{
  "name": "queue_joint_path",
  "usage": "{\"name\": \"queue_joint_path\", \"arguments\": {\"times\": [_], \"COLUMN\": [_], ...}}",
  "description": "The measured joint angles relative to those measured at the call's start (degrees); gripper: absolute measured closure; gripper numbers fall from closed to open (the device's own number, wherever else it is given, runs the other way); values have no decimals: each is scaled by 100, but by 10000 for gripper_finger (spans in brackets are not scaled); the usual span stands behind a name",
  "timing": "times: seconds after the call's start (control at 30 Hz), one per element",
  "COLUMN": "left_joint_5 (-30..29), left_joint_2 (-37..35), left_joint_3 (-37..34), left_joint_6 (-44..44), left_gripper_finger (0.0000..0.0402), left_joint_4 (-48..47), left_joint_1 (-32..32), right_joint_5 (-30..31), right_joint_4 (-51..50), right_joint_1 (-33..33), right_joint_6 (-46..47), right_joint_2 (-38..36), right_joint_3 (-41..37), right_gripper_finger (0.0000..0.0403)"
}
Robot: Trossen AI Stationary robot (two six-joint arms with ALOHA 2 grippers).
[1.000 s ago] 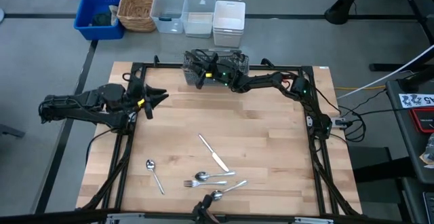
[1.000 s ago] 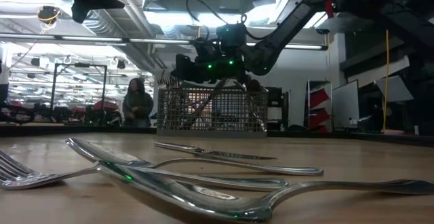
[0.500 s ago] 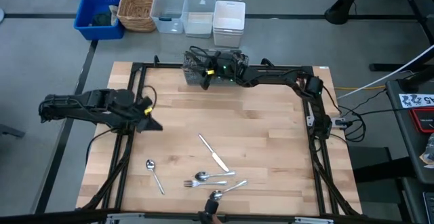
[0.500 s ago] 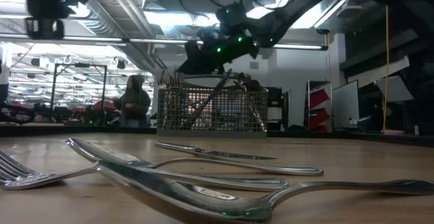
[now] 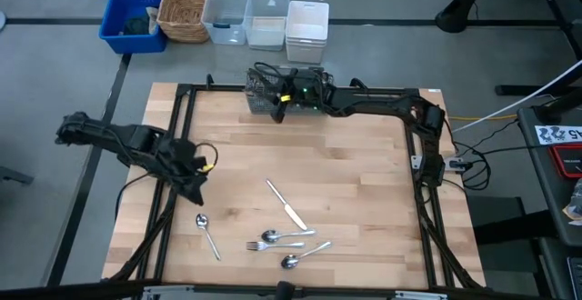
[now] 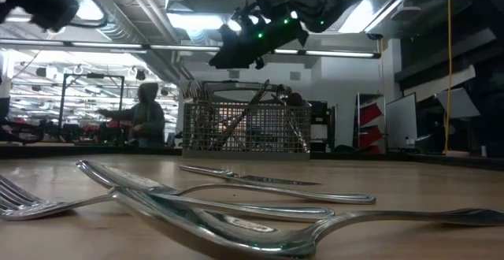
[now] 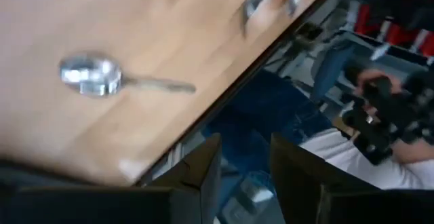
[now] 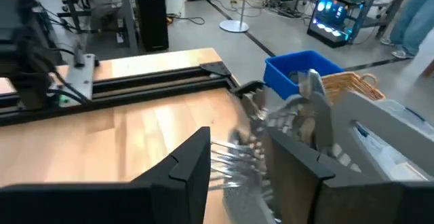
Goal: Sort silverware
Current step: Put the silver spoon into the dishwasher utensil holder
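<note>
Several pieces of silverware lie on the wooden table near its near edge: a lone spoon [image 5: 207, 232], a knife [image 5: 286, 205], a fork and spoon [image 5: 277, 239] and another spoon [image 5: 305, 255]. More silverware stands in the grey wire-mesh basket [image 5: 273, 89] at the far edge. My left gripper [image 5: 195, 194] is open and empty, pointing down and toward the near edge, just short of the lone spoon [image 7: 91, 75]. My right gripper [image 5: 278, 111] is open and empty, hovering above the basket [image 6: 246, 126], whose silverware [image 8: 285, 125] shows just past its fingers.
Beyond the far edge stand a blue bin [image 5: 132, 18], a wicker basket [image 5: 185, 9], two clear tubs [image 5: 245, 14] and a white tub [image 5: 306, 23]. A black frame [image 5: 182, 136] runs around the table. A person [image 6: 146, 114] stands in the room behind.
My left gripper has swung from the table's far left toward the near edge and tipped downward, ending close to the lone spoon. My right gripper has risen from the top of the basket to a little above it. The silverware on the table has not moved.
</note>
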Motion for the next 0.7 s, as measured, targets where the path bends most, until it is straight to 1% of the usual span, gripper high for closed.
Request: {"name": "queue_joint_path", "arguments": {"times": [0.27,0.33,0.4,0.47,0.53,0.6,0.7], "left_joint_5": [-21,-116,-432,-898,-1376,-1699,-1790], "left_joint_2": [642,868,1118,1388,1667,1950,2383], "left_joint_3": [0,0,0,0,0,0,0], "left_joint_6": [-1672,-2066,-2381,-2675,-2929,-3149,-3323], "left_gripper_finger": [290,290,290,290,290,290,290], "left_joint_4": [29,31,28,33,41,96,260], "left_joint_1": [-1156,-1454,-1728,-1959,-2147,-2293,-2504], "right_joint_5": [-9,-9,-9,-9,-9,-9,-9], "right_joint_4": [-98,-111,-117,-105,-93,-105,-127], "right_joint_1": [323,408,492,577,649,718,814], "right_joint_6": [-2,-2,-2,-2,-2,-2,-2], "right_joint_2": [-216,-250,-258,-258,-258,-258,-258], "right_joint_3": [0,0,0,0,0,0,0], "right_gripper_finger": [264,264,264,265,264,264,264]}}
